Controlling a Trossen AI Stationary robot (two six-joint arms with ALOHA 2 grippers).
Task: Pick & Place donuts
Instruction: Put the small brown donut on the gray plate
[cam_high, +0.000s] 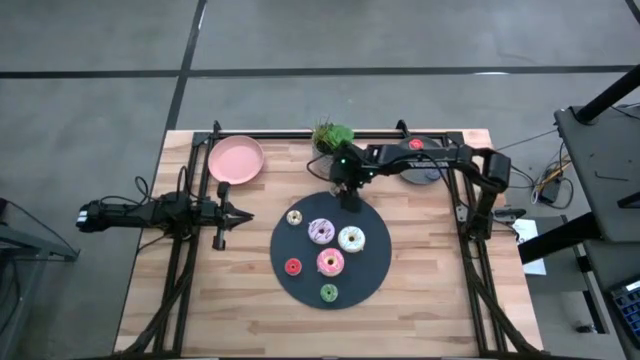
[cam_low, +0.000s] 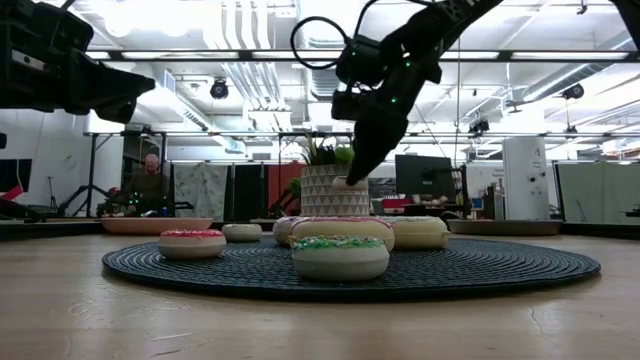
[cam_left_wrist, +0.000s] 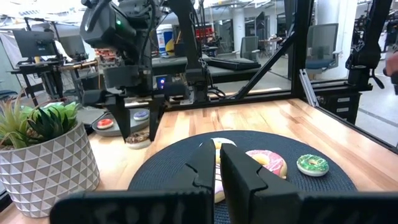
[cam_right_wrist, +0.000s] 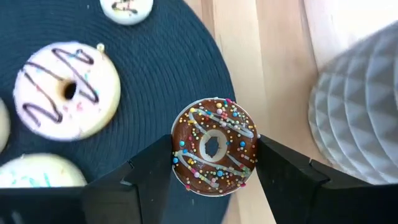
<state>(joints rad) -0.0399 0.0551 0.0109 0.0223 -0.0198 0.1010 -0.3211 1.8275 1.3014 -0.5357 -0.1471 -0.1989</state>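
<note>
Progress: we count six donuts lying on the large dark round mat (cam_high: 372, 285): a cream one (cam_high: 294, 217), a purple-white frosted one (cam_high: 321, 232), a white frosted one (cam_high: 351, 239), a pink frosted one (cam_high: 330, 262), a small red one (cam_high: 293, 267) and a small green one (cam_high: 329, 293).

A seventh, the brown sprinkled donut (cam_right_wrist: 214, 146), sits between the fingers of the right gripper (cam_high: 351, 199) at the far rim of the mat, close to the bare wood. The fingers flank it closely; they press on it and hold it above the mat. In the left wrist view the right gripper's fingers stand spread, with a small dark ring between their tips.

Off the mat: we see two small rings, one red (cam_left_wrist: 106, 123) and one blue (cam_left_wrist: 141, 114), on the grey plate (cam_high: 420, 176) behind the right arm. We judge these are already put away if the plate is the goal.

Left gripper (cam_high: 238, 216): waits off the mat's left side, fingers pressed together, holding nothing.

Surroundings: a pink plate (cam_high: 236, 160) at the far left; a potted plant (cam_high: 333, 136) in a white faceted pot stands just beside the right gripper and crowds its approach at the far rim. A person sits in the room beyond the table.
</note>
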